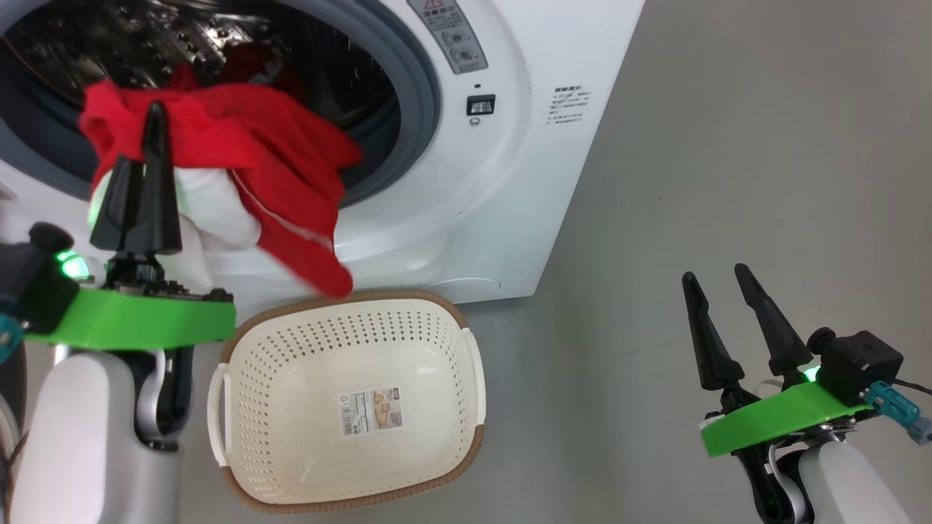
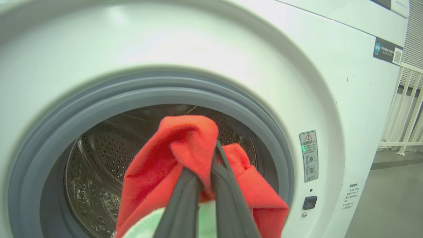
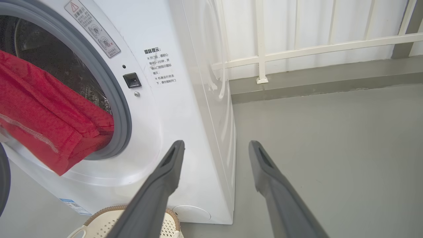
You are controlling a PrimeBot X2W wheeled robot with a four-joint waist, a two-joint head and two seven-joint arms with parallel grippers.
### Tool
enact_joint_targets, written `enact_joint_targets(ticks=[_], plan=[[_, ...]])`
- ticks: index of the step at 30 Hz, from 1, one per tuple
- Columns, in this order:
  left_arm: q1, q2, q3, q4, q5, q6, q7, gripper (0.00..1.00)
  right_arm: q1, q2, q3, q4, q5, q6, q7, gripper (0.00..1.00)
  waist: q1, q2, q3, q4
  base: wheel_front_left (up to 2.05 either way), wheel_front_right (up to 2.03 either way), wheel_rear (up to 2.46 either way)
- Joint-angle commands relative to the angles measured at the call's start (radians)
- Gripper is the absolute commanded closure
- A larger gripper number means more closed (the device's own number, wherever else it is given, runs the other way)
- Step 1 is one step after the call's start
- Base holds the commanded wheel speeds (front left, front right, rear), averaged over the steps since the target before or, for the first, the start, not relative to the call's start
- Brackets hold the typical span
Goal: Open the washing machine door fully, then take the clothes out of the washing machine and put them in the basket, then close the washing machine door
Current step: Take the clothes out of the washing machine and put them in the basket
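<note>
Head view, and the left gripper [image 1: 149, 127] is the one at work. Its dark fingers are pinched tight on a bunch of the clothes [image 1: 247, 153], right at the mouth of the washing machine [image 1: 510, 182]. The red fabric spills over the grey gasket [image 1: 419, 102] and droops down the white front. Its lowest corner hangs just above the back rim of the basket [image 1: 349, 300], which sits on the floor [image 1: 728, 145] just in front of the machine, holding nothing but its paper label [image 1: 371, 411]. More red shows deeper in the steel drum [image 1: 109, 44]. Off to the side, the right gripper [image 1: 716, 276] hovers over bare floor, fingers spread wide, carrying nothing.

The opening is uncovered, so this reads as the middle step: unloading. The next move looks to call for drawing the bundle clear of the gasket, swinging it out and down over the basket's middle, and only then letting go. The trailing corner could catch on the rim or drape outside, so a lift before the drop seems wise. Another reach into the drum probably follows, with closing up last.
</note>
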Motion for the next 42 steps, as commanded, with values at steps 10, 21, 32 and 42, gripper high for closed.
enact_joint_targets(ticks=[10, 21, 32, 42], plan=[[0.124, 0.027, 0.006, -0.212, 0.005, -0.006, -0.012, 1.0, 0.005, 0.001, 0.013, -0.033, -0.004, 0.006, -0.006, 0.0, 0.0, 0.0, 0.023, -0.001, 0.0, 0.0, 0.0], [0.223, 0.009, -0.04, -0.084, -0.01, -0.006, -0.012, 1.0, -0.021, 0.013, 0.012, -0.044, -0.009, 0.006, -0.006, 0.0, 0.0, 0.0, 0.084, -0.01, 0.0, 0.0, 0.0], [0.156, 0.025, -0.101, 0.202, -0.02, -0.006, -0.012, 1.0, -0.07, 0.029, 0.02, -0.057, -0.015, 0.006, -0.006, 0.0, 0.0, 0.0, 0.193, -0.036, 0.0, 0.0, 0.0], [0.028, 0.068, -0.184, 0.475, -0.021, -0.006, -0.012, 1.0, -0.124, 0.036, 0.037, -0.071, -0.008, 0.006, -0.006, 0.0, 0.0, 0.0, 0.315, -0.067, 0.0, 0.0, 0.0]])
